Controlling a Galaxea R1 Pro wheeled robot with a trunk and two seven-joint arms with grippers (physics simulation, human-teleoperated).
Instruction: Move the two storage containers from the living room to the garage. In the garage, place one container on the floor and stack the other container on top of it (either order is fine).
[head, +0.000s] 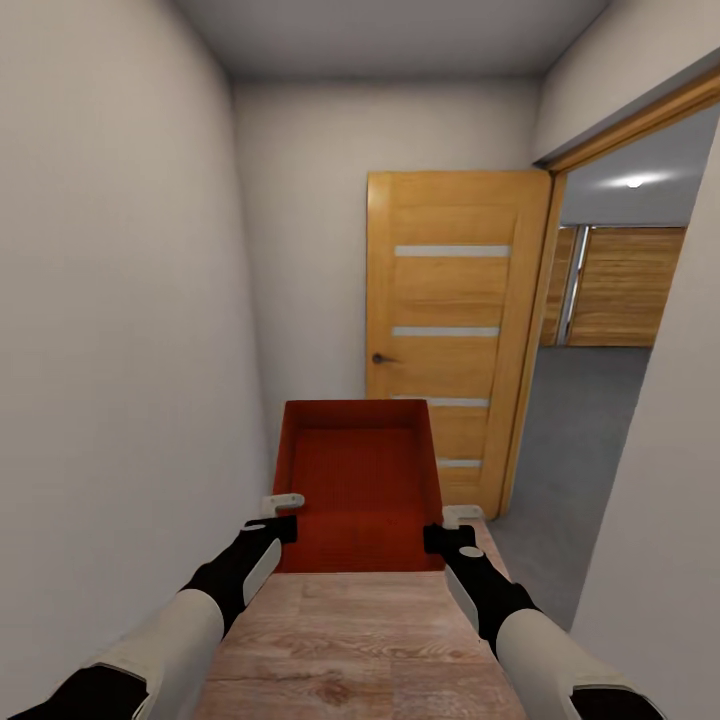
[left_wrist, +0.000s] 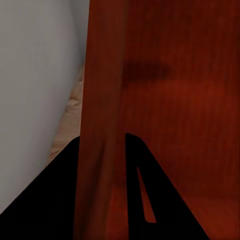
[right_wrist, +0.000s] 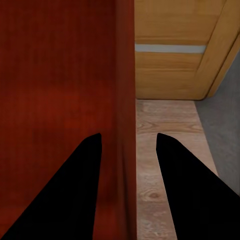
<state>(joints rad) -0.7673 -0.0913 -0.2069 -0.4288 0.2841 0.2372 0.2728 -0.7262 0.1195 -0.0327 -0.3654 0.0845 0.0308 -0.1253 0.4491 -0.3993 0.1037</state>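
Observation:
One red-orange open-top storage container (head: 355, 480) hangs in front of me above the wood plank floor, carried between both arms. My left gripper (head: 283, 515) is shut on its left wall, and in the left wrist view the red wall (left_wrist: 100, 100) runs between the fingers of that gripper (left_wrist: 102, 136). My right gripper (head: 450, 530) is shut on the right wall. The right wrist view has that wall (right_wrist: 125, 75) between the two dark fingers of the right gripper (right_wrist: 128, 135). The bin looks empty inside.
I am in a narrow hallway with a pale wall (head: 120, 350) close on the left. A wooden door (head: 450, 330) stands open ahead. To its right a doorway opens onto a grey floor (head: 580, 430) with wood panelling (head: 620, 285) beyond.

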